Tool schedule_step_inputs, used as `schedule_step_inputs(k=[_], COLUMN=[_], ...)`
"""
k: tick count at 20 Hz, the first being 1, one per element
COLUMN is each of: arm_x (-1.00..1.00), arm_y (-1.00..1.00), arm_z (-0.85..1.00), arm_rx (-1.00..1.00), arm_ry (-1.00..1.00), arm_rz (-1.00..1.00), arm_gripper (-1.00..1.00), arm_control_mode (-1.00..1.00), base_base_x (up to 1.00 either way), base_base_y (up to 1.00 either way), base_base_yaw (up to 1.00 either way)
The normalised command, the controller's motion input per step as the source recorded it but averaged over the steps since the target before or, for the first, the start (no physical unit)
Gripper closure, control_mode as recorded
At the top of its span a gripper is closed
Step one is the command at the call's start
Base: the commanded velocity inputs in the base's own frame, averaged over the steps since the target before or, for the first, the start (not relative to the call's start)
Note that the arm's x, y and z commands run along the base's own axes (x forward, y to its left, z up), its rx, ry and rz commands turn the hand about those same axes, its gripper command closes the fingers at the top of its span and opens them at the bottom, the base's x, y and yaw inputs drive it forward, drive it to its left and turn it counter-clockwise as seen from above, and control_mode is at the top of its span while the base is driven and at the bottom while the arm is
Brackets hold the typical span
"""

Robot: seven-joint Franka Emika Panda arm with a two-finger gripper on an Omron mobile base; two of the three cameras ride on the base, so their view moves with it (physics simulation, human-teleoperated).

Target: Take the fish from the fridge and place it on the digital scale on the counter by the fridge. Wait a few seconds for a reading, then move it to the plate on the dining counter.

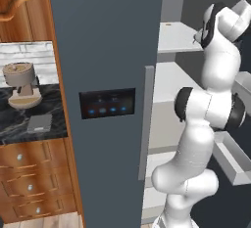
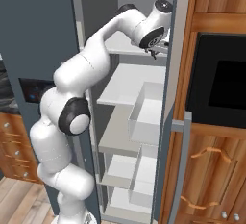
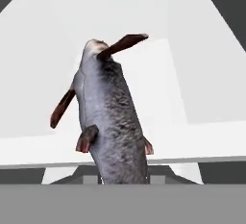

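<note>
The dark grey fish, with reddish-brown fins, fills the middle of the hand view, its tail end down at the fingers and its head pointing away over a white shelf. My gripper reaches into the open slate-blue fridge at an upper shelf and is shut on the fish; the fish's body hides the fingertips. The flat grey digital scale lies on the black marble counter left of the fridge. The plate and dining counter are out of view.
A tan coffee machine stands behind the scale. Wooden drawers sit under the counter. White door bins line the fridge's right side below the arm. A dark oven sits in wooden cabinets to the right.
</note>
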Motion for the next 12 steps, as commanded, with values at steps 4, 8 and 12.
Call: schedule_step_inputs(k=[4,8,12], arm_x=[-1.0,-1.0,-1.0], arm_y=[0.68,0.71,0.56], arm_z=[-0.15,-0.01,0.03], arm_rx=[0.0,0.0,0.0], arm_ry=[-0.21,-0.12,-0.02], arm_rz=[-0.09,-0.1,-0.11], arm_gripper=[1.0,1.0,1.0], arm_control_mode=[-1.0,-1.0,-1.0], base_base_x=[0.0,0.0,0.0], base_base_y=[0.0,0.0,0.0], base_base_yaw=[0.0,0.0,0.0])
